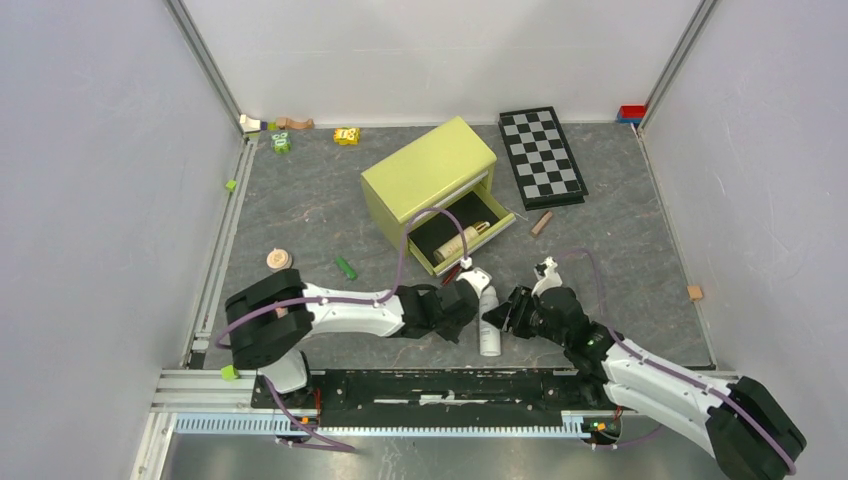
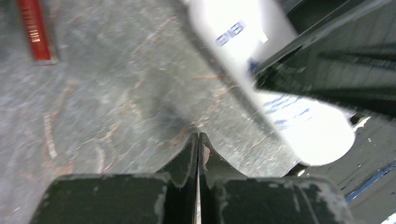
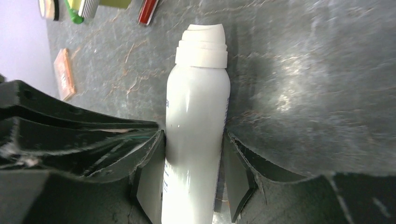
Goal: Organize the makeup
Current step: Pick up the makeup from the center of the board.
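The white tube (image 1: 489, 322) lies on the grey table in front of the arms; it also shows in the right wrist view (image 3: 198, 121) and the left wrist view (image 2: 261, 70). My right gripper (image 1: 497, 318) (image 3: 194, 158) has a finger on each side of the tube and is shut on it. My left gripper (image 1: 467, 297) (image 2: 198, 138) is shut and empty, low over the table just left of the tube. A red stick (image 2: 37, 30) (image 3: 148, 10) lies near the drawer. The beige gold-capped bottle (image 1: 463, 241) lies in the open drawer. The pink-brown palette (image 3: 64, 73) and the round peach compact (image 1: 279, 260) lie to the left.
A yellow-green drawer box (image 1: 430, 170) stands mid-table with its drawer open towards me. The checkerboard (image 1: 543, 155) lies at the back right. A green piece (image 1: 345, 268), a tan stick (image 1: 541, 222) and toy blocks (image 1: 346, 135) lie around.
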